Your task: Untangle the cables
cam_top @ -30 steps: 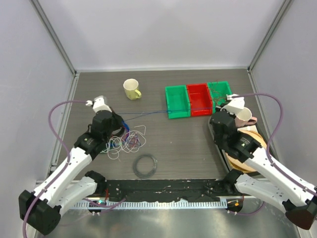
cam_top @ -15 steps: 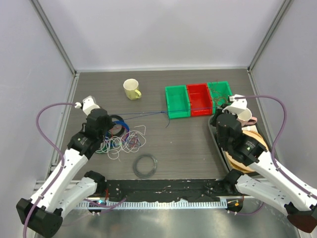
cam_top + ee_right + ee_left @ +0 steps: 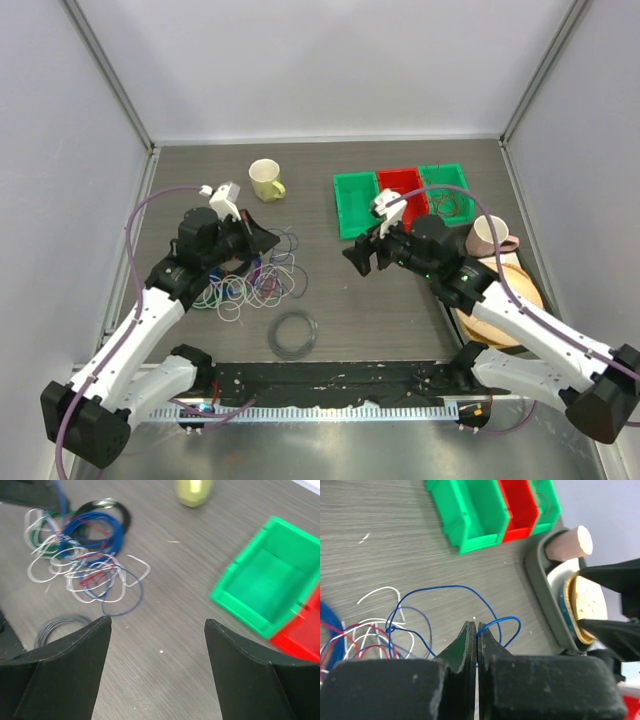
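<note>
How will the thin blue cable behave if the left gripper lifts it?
Probably floppy: the blue cable curves in loose loops beyond the shut left gripper. It looks very thin, so likely light. It runs into the white and red cables, so lifting may drag that tangle along.

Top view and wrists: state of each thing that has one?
left gripper: shut on blue cable
right gripper: open, empty
cables: tangled in one pile
left green bin: empty
grey coil: wound, lying flat apart from pile
</note>
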